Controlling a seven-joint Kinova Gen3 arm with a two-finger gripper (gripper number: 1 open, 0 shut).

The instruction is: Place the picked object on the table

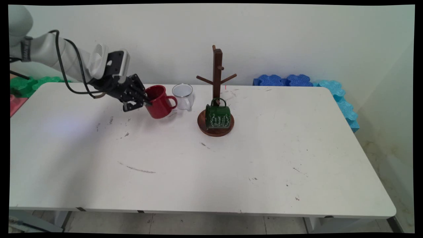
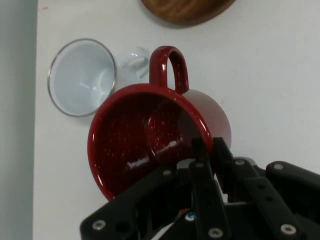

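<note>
My gripper [image 1: 146,100] [image 2: 209,150] is shut on the rim of a red mug [image 1: 160,101] [image 2: 150,140], one finger inside and one outside the wall. The mug is tilted, its mouth turned toward the hand and its handle pointing away to the right in the main view. Just behind it a white mug [image 1: 183,95] [image 2: 82,77] stands upright on the table. A wooden mug tree [image 1: 217,86] rises to the right, and a green mug [image 1: 217,116] hangs by its handle over the tree's round base [image 1: 215,131] [image 2: 186,11].
The white table [image 1: 211,158] carries scuff marks across its middle and front. Blue foam blocks [image 1: 286,80] sit behind the table's far right edge, green and red ones [image 1: 23,86] at the far left. Black cables hang from the arm.
</note>
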